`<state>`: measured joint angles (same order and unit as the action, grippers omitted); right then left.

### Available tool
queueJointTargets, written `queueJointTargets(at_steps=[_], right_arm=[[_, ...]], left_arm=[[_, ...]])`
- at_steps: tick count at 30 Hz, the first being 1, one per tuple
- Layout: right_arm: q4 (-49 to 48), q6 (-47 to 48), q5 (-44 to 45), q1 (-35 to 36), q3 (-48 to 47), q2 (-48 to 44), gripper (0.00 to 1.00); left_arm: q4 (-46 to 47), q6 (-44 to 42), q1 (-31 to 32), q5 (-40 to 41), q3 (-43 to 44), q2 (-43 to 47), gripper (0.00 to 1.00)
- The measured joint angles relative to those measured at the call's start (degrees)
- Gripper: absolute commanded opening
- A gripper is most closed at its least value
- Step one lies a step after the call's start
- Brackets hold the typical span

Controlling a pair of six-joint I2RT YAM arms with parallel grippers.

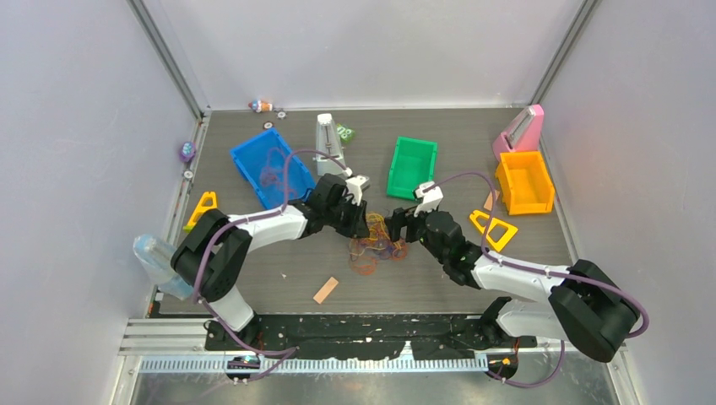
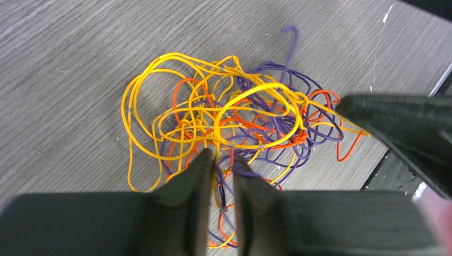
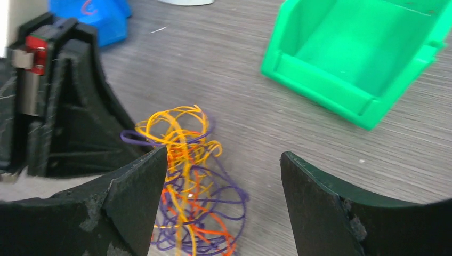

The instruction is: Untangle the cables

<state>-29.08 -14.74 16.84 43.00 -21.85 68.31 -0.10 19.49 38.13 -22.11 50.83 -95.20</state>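
Note:
The cables [image 1: 376,242] lie as one tangle of yellow, orange and purple strands [image 2: 229,122] on the grey table between my two grippers. My left gripper [image 2: 223,160] sits at the tangle's left edge. Its jaws are drawn close together, with a yellow and a purple strand in the narrow gap; whether they pinch the strands I cannot tell. My right gripper [image 3: 224,154] stands wide open on the tangle's other side. The cables [image 3: 186,181] lie against its left finger, and nothing is between its jaws on the right. One of its fingers [image 2: 400,122] shows in the left wrist view.
A green bin [image 1: 412,166] stands just behind the tangle and a blue bin [image 1: 266,164] at the back left. An orange bin [image 1: 525,181] and one yellow triangle frame [image 1: 494,228] are to the right; another such frame is at the far left. A tan wooden stick [image 1: 326,290] lies near the front.

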Motion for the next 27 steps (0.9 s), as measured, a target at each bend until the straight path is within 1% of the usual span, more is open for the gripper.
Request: queueJointTargets(at_steps=[1, 3, 4, 5, 7, 8, 9, 11, 17, 21, 23, 24, 26, 27], right_arm=[[-0.11, 0.04, -1.79, 0.00, 0.00, -0.02, 0.79], [-0.44, 0.09, -5.35, 0.00, 0.00, -0.02, 0.73], [-0.46, 0.11, -6.97, 0.00, 0.00, -0.02, 0.68], [-0.46, 0.11, -8.31, 0.00, 0.00, -0.02, 0.66], [-0.46, -0.17, -11.04, 0.00, 0.09, -0.02, 0.60], [-0.46, -0.22, -11.69, 0.00, 0.20, -0.02, 0.53], [-0.42, -0.50, -12.41, 0.00, 0.39, -0.02, 0.49], [-0.11, -0.98, -13.35, 0.00, 0.81, -0.02, 0.45], [2.01, -2.78, -16.35, 0.00, 1.14, 0.31, 0.43], [3.76, -3.48, -16.74, 0.00, 1.88, -0.20, 0.39], [5.03, -3.65, -16.61, 0.00, 2.23, -0.74, 0.39], [5.38, -3.67, -16.46, 0.00, 2.27, -0.92, 0.39], [5.95, -3.80, -15.93, 0.00, 2.27, -1.36, 0.44], [6.10, -3.91, -15.76, 0.00, 2.27, -1.53, 0.49]], left_arm=[[-0.26, -0.22, 0.00, 0.09, 0.04, 0.00, 0.06], [-1.01, -0.48, 0.00, 0.33, 0.15, 0.00, 0.00], [-1.11, -0.59, 0.00, 0.55, 0.15, 0.00, 0.00], [-1.20, -0.63, 0.00, 0.87, 0.15, 0.00, 0.00], [-1.38, -0.83, 0.00, 1.68, 0.15, 0.02, 0.00], [-1.49, -0.92, 0.00, 2.03, 0.15, 0.04, 0.00], [-1.62, -0.98, 0.00, 2.60, 0.15, 0.11, 0.00], [-1.90, -1.18, 0.00, 3.15, 0.15, 0.28, 0.00], [-2.45, -1.84, 0.00, 4.59, 0.15, 1.64, 0.00], [-2.54, -1.90, 0.00, 4.79, 0.15, 1.77, 0.00], [-2.56, -1.90, 0.00, 4.79, 0.15, 1.77, 0.00], [-2.58, -1.90, 0.00, 4.81, 0.15, 1.77, 0.00], [-2.62, -1.90, 0.00, 4.87, 0.15, 1.77, 0.00], [-2.71, -1.92, 0.00, 4.98, 0.15, 1.77, 0.00]])
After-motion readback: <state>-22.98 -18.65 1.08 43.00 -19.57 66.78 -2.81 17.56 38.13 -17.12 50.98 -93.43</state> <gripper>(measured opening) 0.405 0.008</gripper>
